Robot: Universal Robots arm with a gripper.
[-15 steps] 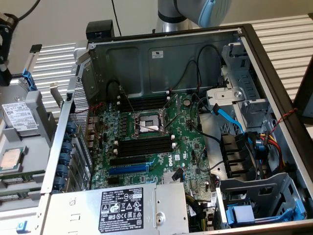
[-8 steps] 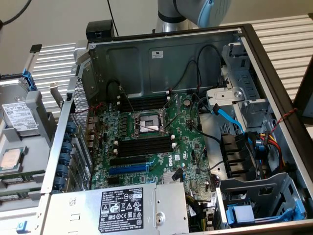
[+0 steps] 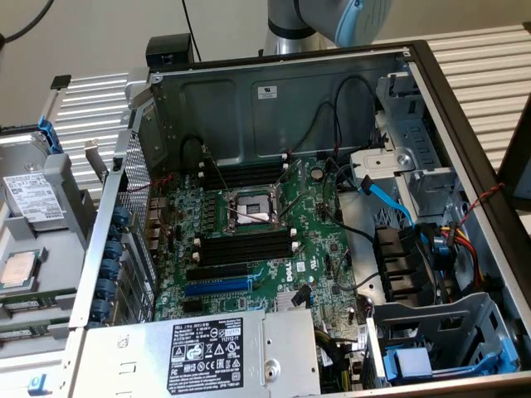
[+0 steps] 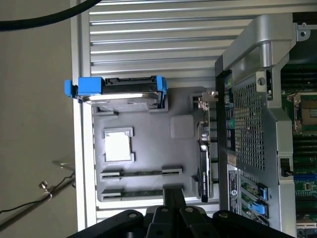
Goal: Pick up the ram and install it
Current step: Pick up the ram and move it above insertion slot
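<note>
Arm (image 3: 332,21) high, jaws tight together.

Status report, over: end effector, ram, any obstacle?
End effector shut, holding nothing, above gray tray. Ram lies in tray, untouched. No obstacle seen.

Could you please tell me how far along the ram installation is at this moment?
Done: nothing yet; the black memory slots on the motherboard look empty. In hand: the shut gripper holds nothing and hangs over the grey tray, near the ram lying there. Left: both picking up and installing.
</note>
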